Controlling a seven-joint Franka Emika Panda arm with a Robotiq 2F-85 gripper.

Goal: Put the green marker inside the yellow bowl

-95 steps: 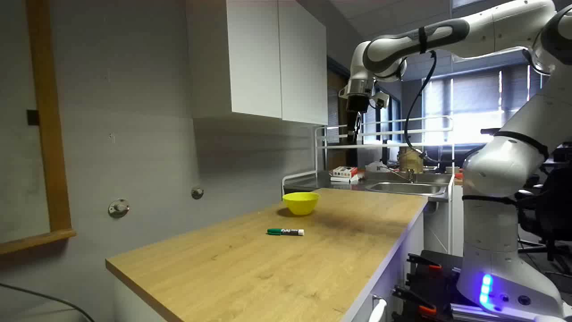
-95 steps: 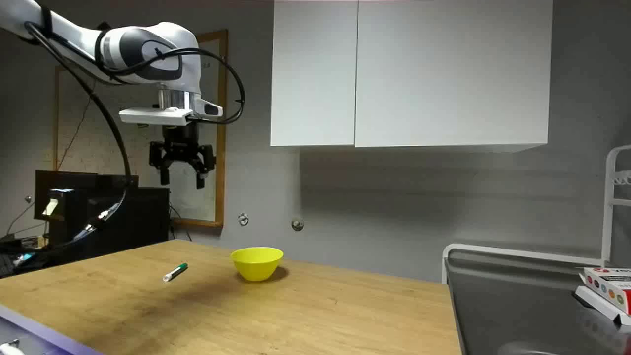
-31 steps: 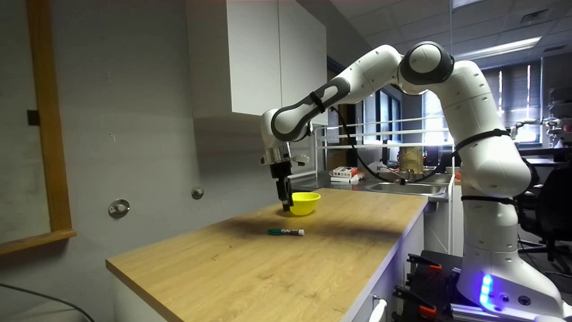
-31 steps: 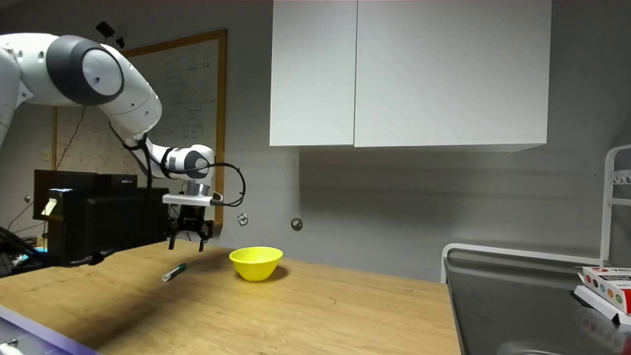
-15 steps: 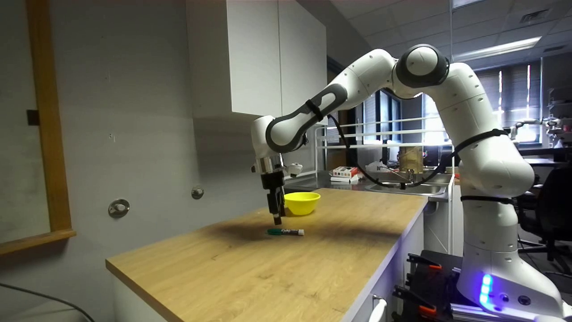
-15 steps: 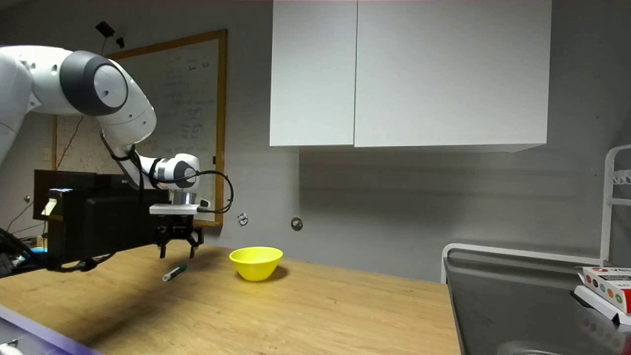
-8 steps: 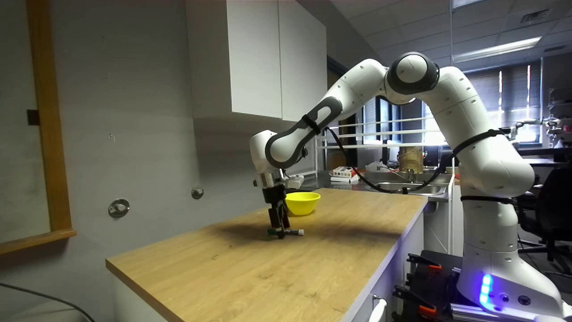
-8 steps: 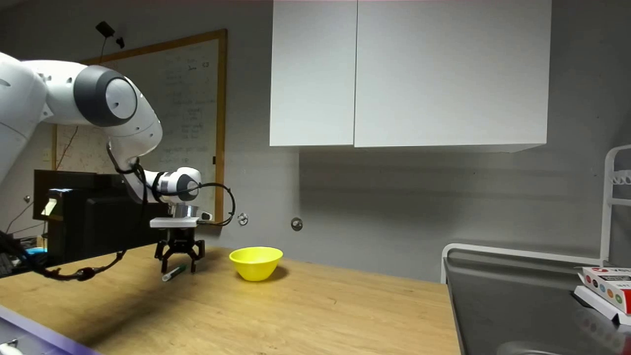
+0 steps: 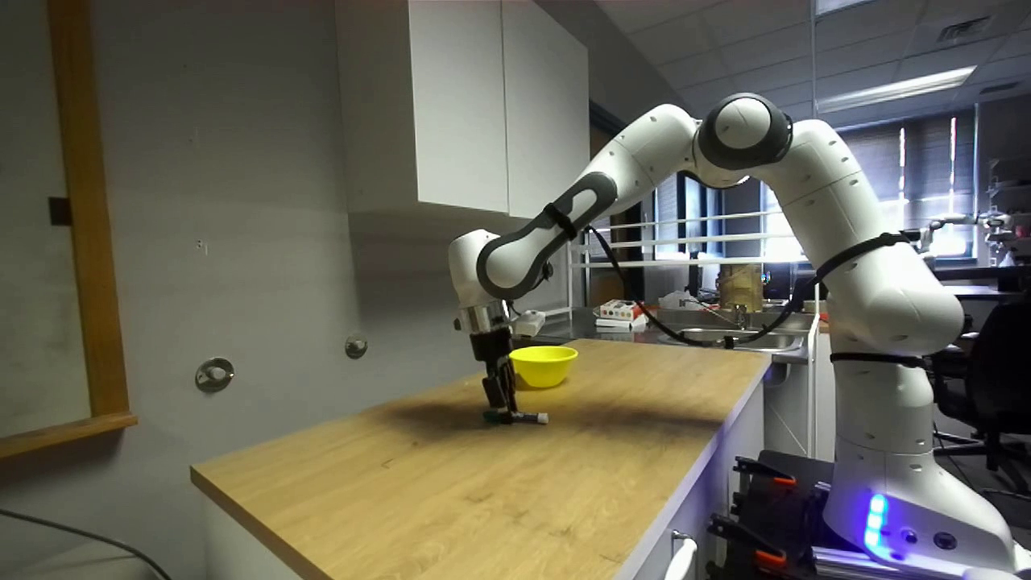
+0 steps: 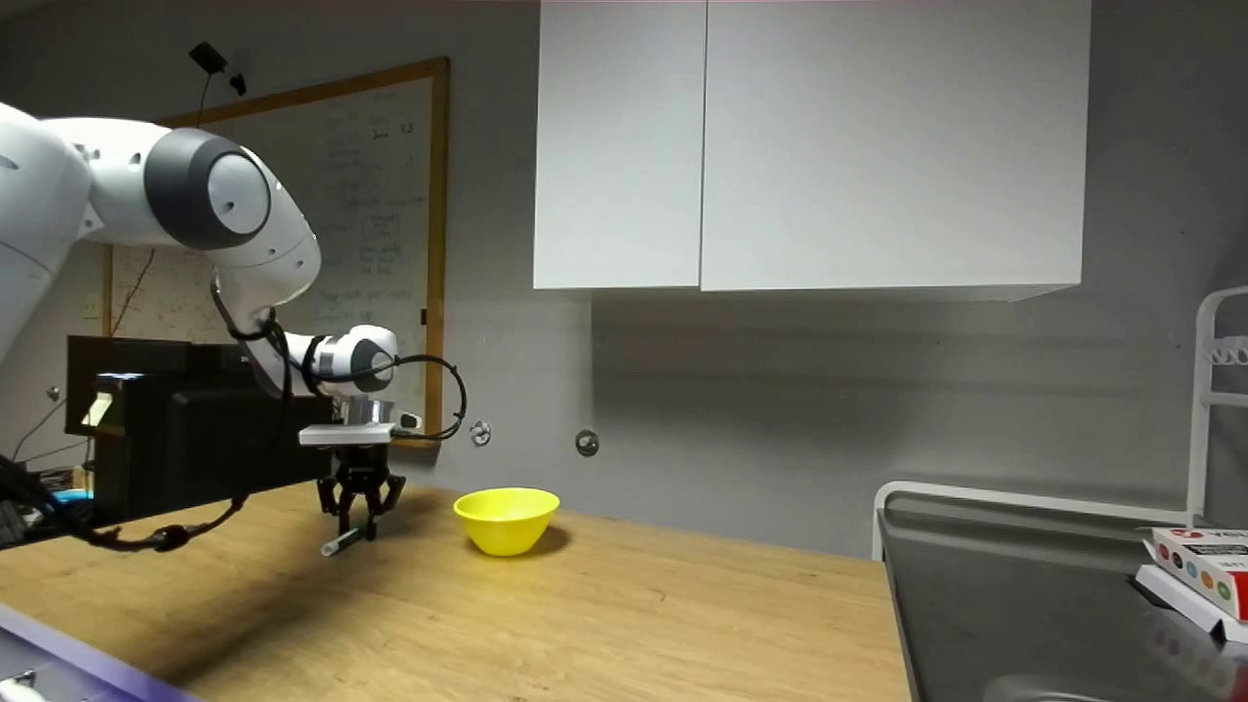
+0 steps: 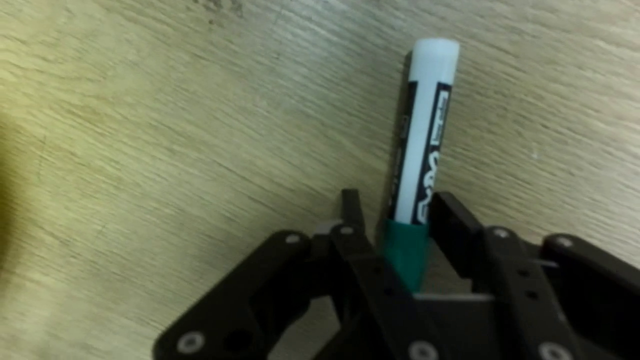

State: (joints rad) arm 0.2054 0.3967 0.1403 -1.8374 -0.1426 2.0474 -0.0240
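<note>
The green marker (image 11: 417, 160) lies on the counter (image 9: 499, 483), cap end between the two fingers of the tool (image 11: 396, 202), which is drawn in narrow: in the wrist view one fingertip seems to touch the barrel while a gap shows at the other, so I judge it not yet gripped. As the fingers meet, lopsided contact could roll or skew the round barrel; straddled near the cap, its long white-tipped end might droop on lifting and catch the rim of the yellow bowl (image 10: 507, 526), which stands near but apart. Blurred white lettering on the black label looks like EXPO; print on the box (image 10: 1209, 564) and handwriting on the whiteboard (image 10: 380, 195) are too unclear to read.
</note>
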